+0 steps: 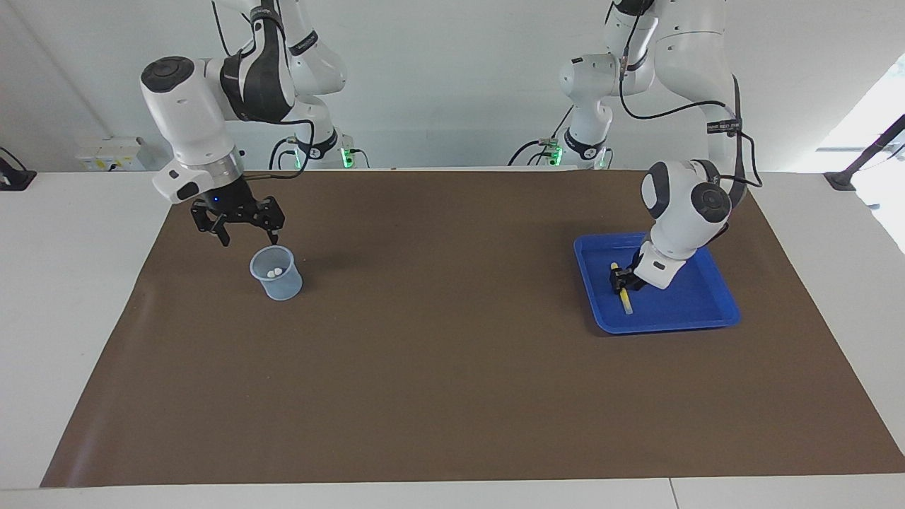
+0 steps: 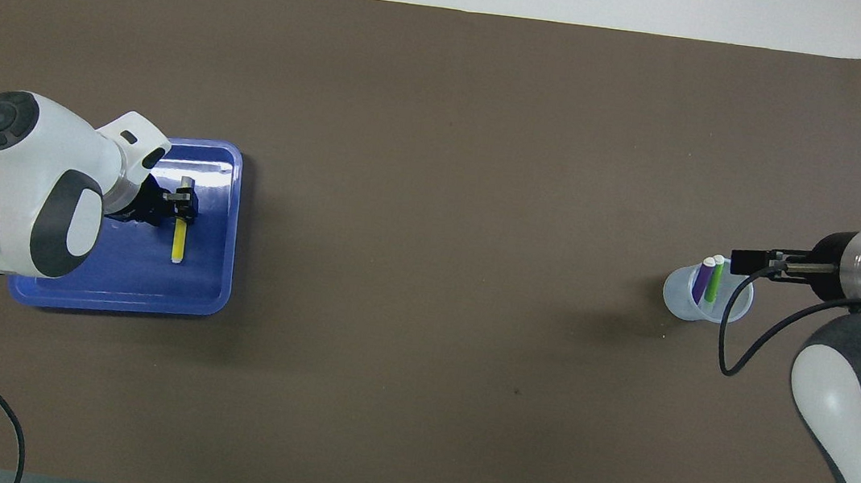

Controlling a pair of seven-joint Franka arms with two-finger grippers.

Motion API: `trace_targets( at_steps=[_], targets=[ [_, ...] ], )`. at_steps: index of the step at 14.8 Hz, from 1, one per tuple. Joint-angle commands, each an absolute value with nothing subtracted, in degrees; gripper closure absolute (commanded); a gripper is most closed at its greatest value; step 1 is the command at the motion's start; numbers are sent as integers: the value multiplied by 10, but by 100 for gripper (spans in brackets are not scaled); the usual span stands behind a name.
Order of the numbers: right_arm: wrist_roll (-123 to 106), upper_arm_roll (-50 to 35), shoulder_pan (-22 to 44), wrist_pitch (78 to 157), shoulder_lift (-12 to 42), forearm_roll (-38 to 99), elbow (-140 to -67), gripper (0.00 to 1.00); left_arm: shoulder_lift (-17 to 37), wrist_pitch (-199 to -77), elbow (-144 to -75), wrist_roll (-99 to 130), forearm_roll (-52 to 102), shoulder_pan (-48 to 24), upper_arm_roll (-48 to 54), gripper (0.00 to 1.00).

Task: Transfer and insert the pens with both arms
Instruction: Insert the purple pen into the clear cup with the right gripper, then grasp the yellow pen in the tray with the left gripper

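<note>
**A:** Start at the left hand. What is it doing?

**B:** It is down in the blue tray at the left arm's end of the desk, set across one end of the yellow pen. The fingers stand on either side of the barrel, but I cannot tell whether they are pinching it yet.

**A:** And the pen's long axis?

**B:** It lies flat and runs from nearer the robots to farther from them, crosswise to the desk's length. The pale cap end sticks out clear of the hand. So the grip is near one end, and I expect the pen to hang or tip when it is lifted.

**A:** Where does it have to go?

**B:** To the clear cup, well apart at the right arm's end of the desk. The purple pen and the green pen lean in it already.

**A:** The right hand?

**B:** Spread wide and empty, and it is rising, well above the cup's rim. It is by far the nearer to the cup, so I expect a handover in the middle.
</note>
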State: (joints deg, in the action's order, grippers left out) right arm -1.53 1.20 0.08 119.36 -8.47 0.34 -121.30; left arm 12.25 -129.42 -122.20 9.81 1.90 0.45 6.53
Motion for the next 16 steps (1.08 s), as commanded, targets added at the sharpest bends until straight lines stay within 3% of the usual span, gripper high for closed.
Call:
trace_targets(
  at_steps=[1,3,4,10,16],
  targets=[
    [-6,15,-5,1137,-78,-11,-1158,0,123,-1299,-1224,94,9,1,62,76],
    [-3,18,-5,1081,-61,-27,-1099,0,124,-1298,-1223,94,9,5,62,96],
    [4,18,-4,1054,-52,-30,-1073,0,124,-1298,-1223,94,9,5,62,100],
    [26,18,-1,942,-11,-42,-955,0,124,-1253,-1191,93,9,16,61,100],
    [31,15,-4,929,-18,-41,-960,0,111,-1142,-1127,100,11,27,61,100]
  ],
)
